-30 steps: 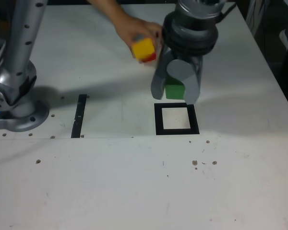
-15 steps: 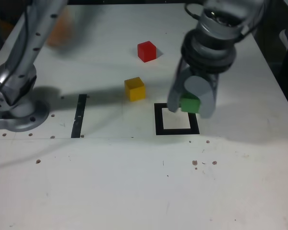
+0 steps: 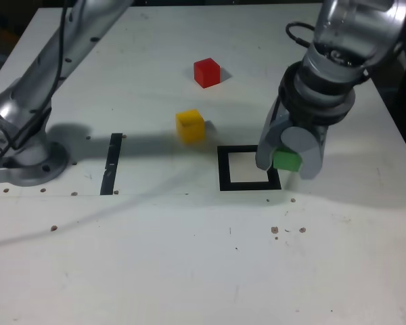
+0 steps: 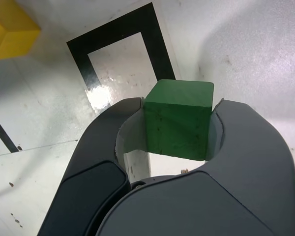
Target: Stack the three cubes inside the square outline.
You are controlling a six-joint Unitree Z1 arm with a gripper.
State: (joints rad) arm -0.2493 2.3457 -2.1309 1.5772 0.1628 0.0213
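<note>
Ext. view gave the whole table [image 3: 189, 257]: red cube [image 3: 207, 72] far back, yellow cube [image 3: 190, 126] nearer, just off the frame's [image 3: 224, 169] corner twd the ext. view's left, and a narrow black strip [image 3: 111, 162] further to that side, near the arm's base [image 3: 27, 159]. Red cube and base didn't show in the wrist view; that one had only a corner of the yellow cube [image 4: 10, 29], part of the frame [image 4: 155, 39] and an end of the strip [image 4: 2, 132]. Wrist view showed the grip up close, though: claw [image 4: 179, 130] clamped on the green cube [image 4: 179, 120], one jaw tight on each side face, cube sticking out past the tips. In the ext. view the claw [image 3: 289, 159] pointed down w/ the green cube [image 3: 286, 160] over the frame's border on the ext. view's right, not over the white centre. It was clear of the table.
</note>
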